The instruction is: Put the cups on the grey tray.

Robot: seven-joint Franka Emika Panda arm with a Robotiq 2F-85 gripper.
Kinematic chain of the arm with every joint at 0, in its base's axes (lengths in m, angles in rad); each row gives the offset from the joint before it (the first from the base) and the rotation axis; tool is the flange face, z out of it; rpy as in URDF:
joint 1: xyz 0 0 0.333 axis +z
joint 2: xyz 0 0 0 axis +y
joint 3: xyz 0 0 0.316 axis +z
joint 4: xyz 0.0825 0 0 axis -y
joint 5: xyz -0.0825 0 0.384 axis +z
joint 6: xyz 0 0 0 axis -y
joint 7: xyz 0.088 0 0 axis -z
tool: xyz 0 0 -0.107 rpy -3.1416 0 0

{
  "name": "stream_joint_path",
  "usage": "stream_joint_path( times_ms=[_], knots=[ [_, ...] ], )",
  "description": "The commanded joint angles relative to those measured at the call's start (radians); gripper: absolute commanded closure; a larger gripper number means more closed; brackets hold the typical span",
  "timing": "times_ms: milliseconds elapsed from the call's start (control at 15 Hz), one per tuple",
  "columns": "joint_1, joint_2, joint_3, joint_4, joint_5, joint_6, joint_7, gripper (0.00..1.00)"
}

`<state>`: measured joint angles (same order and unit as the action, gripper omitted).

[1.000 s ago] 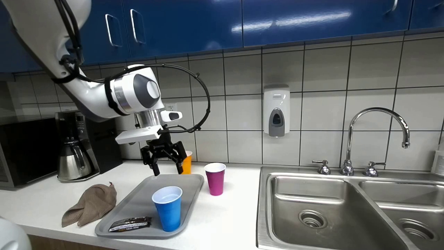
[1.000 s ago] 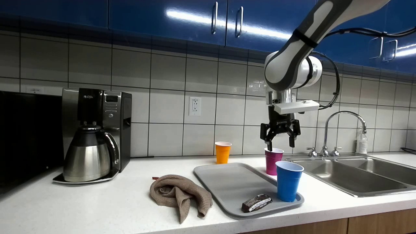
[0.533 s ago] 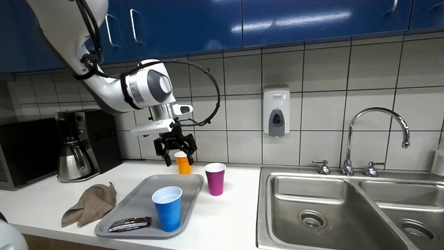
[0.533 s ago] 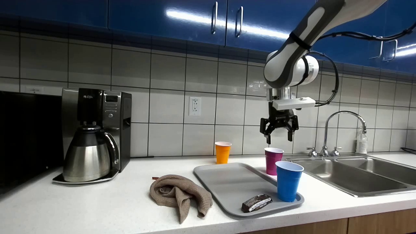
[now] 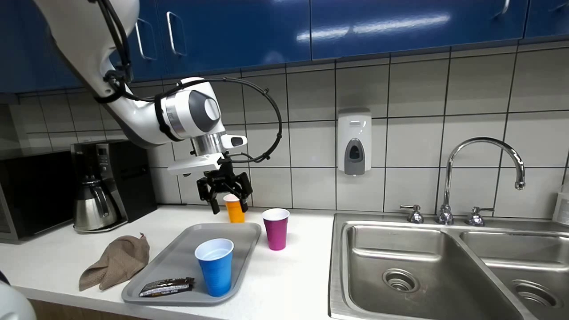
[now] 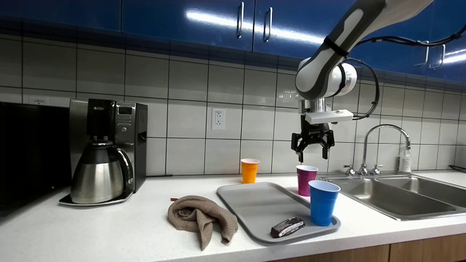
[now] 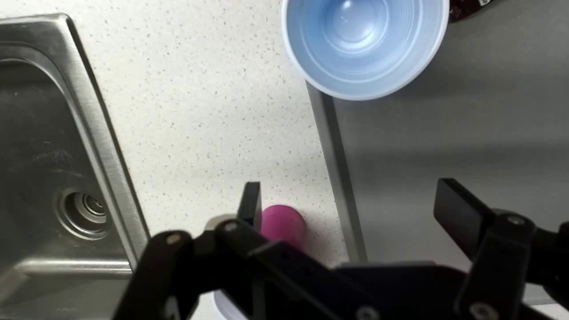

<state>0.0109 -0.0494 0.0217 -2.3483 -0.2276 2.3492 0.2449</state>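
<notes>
A blue cup [image 5: 215, 273] stands upright on the near right part of the grey tray [image 5: 198, 238]; both also show in an exterior view [image 6: 323, 205] and the wrist view [image 7: 364, 49]. A magenta cup [image 6: 305, 182] stands upright on the counter beside the tray's sink-side edge; the wrist view shows its lower part [image 7: 282, 224], the rest mostly hidden by a finger. An orange cup [image 6: 249, 171] stands upright on the counter behind the tray, near the wall; it is out of the wrist view. My gripper [image 6: 313, 156] is open and empty, in the air above the tray and cup rims.
A dark wrapped bar [image 6: 287, 227] lies on the tray's near part. A brown cloth [image 6: 204, 218] lies beside the tray. A coffee maker [image 6: 105, 156] stands farther along the counter. The steel sink [image 5: 340, 266] and faucet [image 5: 484, 142] are on the opposite side.
From one second to half a second ago, my open gripper rose and shifted back toward the wall. It has held still since. The cups and tray have not moved.
</notes>
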Motion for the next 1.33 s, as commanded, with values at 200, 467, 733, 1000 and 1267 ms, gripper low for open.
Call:
stream_joint_path(
  times_ms=[200, 467, 733, 1000, 1267],
  knots=[
    [-0.003, 0.012, 0.001, 0.012, 0.001, 0.006, 0.009, 0.00],
    [-0.004, 0.043, -0.001, 0.037, 0.001, 0.023, 0.030, 0.00],
    [-0.003, 0.097, -0.008, 0.078, -0.003, 0.041, 0.063, 0.00],
    [0.004, 0.169, -0.021, 0.137, -0.011, 0.051, 0.114, 0.00],
    [0.011, 0.244, -0.046, 0.219, -0.022, 0.050, 0.165, 0.00]
  ],
)
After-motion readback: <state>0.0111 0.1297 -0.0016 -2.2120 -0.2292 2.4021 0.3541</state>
